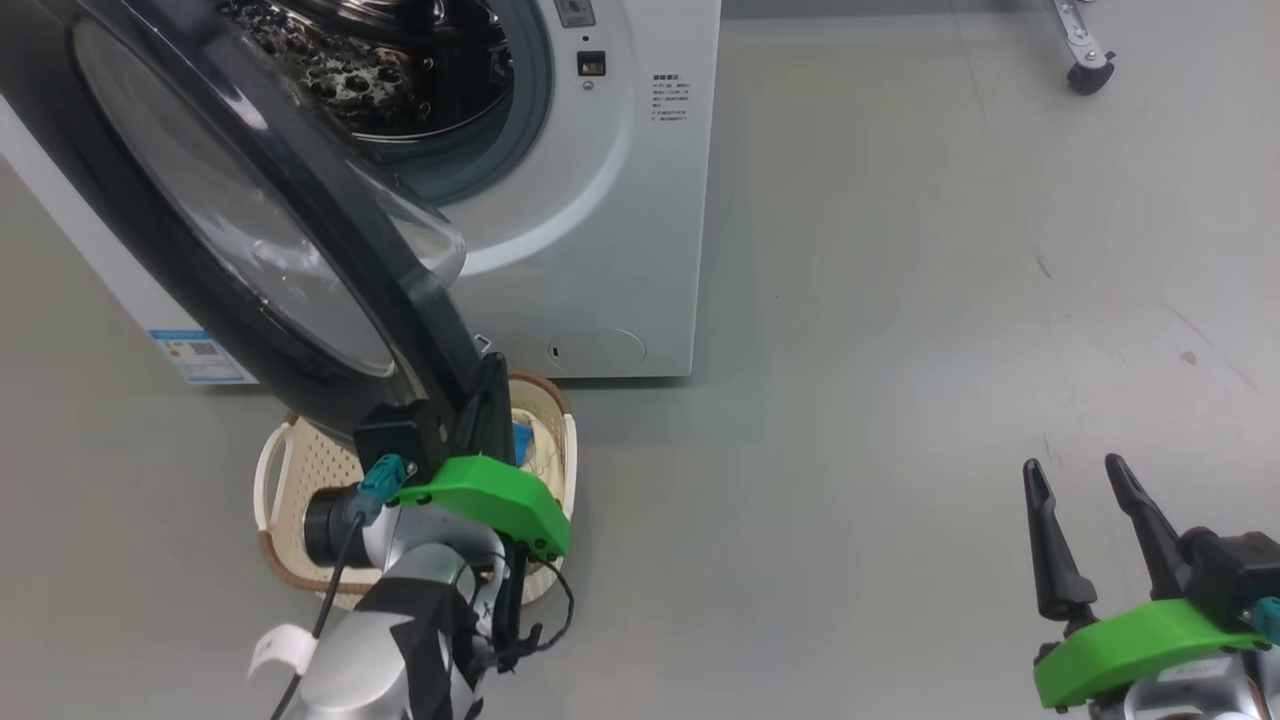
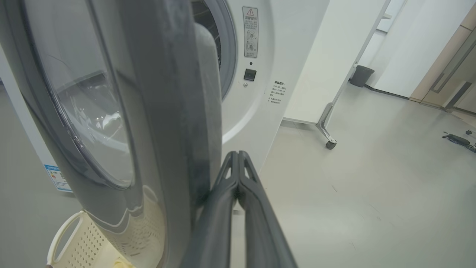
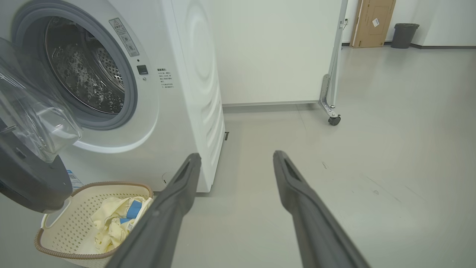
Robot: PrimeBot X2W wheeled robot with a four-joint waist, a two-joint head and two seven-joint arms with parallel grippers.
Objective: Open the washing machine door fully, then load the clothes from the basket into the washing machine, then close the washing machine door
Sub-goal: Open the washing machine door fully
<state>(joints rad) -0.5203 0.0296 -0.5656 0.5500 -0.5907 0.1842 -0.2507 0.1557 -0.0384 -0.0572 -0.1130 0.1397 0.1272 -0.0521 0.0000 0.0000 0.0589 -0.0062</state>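
The washing machine (image 1: pixel 590 200) stands at the upper left with its steel drum (image 3: pixel 85 74) exposed. The washing machine door (image 1: pixel 250 230), black-rimmed with a bulging glass bowl (image 3: pixel 37 111), is swung out partway over the basket (image 1: pixel 290 470). My left gripper (image 1: pixel 493 365) is shut with nothing between its fingers. It lies against the inner side of the door's lower edge (image 2: pixel 200 123), its closed tips (image 2: pixel 237 153) pointing at the machine's front. The cream basket (image 3: pixel 55 223) holds the pale yellow clothes (image 3: pixel 111 219) with a blue patch. My right gripper (image 1: pixel 1085 480) is open, far to the right above bare floor.
A white panel on a wheeled metal foot (image 3: pixel 333 120) stands right of the machine. A caster (image 1: pixel 1088 75) shows at the head view's upper right. A dark bin (image 3: pixel 405 35) sits far back. Grey floor stretches to the right of the machine and basket.
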